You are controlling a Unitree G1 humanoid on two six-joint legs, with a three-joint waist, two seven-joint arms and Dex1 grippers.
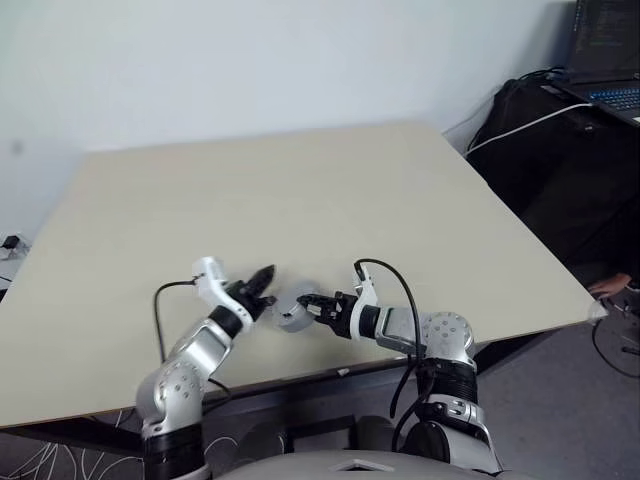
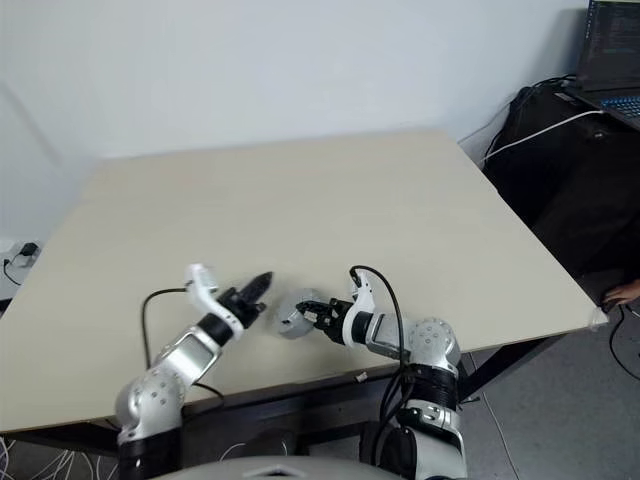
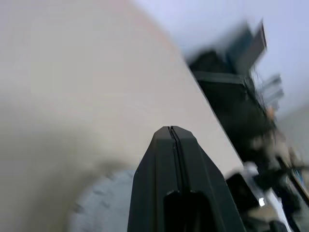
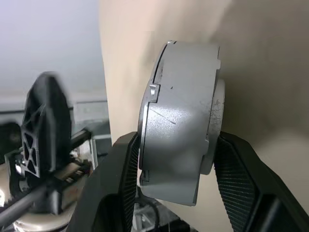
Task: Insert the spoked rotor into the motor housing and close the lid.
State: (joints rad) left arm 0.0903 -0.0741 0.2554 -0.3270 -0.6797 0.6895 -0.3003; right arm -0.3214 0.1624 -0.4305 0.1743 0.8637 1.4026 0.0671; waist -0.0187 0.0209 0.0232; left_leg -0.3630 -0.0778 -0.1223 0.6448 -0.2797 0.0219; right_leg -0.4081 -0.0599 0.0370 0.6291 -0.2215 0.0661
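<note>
My right gripper [image 1: 306,304] is shut on the motor housing [image 1: 291,307], a round grey puck held edge-on just above the beige table [image 1: 300,190] near its front edge. In the right wrist view the housing [image 4: 181,121] sits between the two black pads. The lid [image 4: 153,99] is a thin grey plate lying flush on the face toward my left gripper. The spoked rotor is hidden. My left gripper [image 1: 268,275] is shut and holds nothing. It hovers just left of the housing and slightly above it, without touching it. Its closed fingertips [image 3: 172,131] point over the table.
Beyond the table's right edge is dark furniture with a black bag [image 1: 545,130] and an open laptop [image 1: 607,50]. A white cable [image 1: 520,125] runs across them. A person's hand [image 1: 612,285] shows low at the right. Cables hang under the table's front edge.
</note>
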